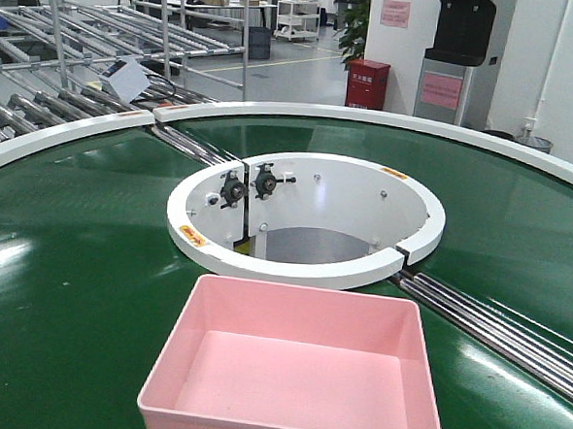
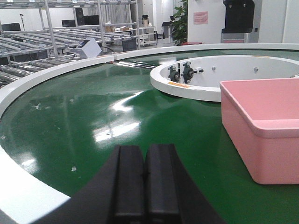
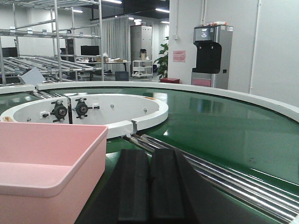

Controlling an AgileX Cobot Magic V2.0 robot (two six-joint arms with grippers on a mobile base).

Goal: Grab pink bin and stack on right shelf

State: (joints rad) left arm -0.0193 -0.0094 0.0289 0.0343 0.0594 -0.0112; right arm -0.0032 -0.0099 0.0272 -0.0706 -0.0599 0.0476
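The pink bin (image 1: 294, 380) sits empty on the green conveyor belt, near the front edge of the front view. In the left wrist view the pink bin (image 2: 264, 126) lies to the right of my left gripper (image 2: 145, 151), which is shut with nothing between its black fingers. In the right wrist view the pink bin (image 3: 49, 163) lies just left of my right gripper (image 3: 149, 154), also shut and empty. Neither gripper touches the bin. The right shelf is out of view.
A white ring (image 1: 306, 216) with bearing mounts surrounds the hole at the belt's centre. Steel rollers (image 1: 499, 325) cross the belt at right. Grey tube roller racks (image 1: 74, 36) stand at back left, a red box (image 1: 366, 83) and a water dispenser (image 1: 457, 50) behind.
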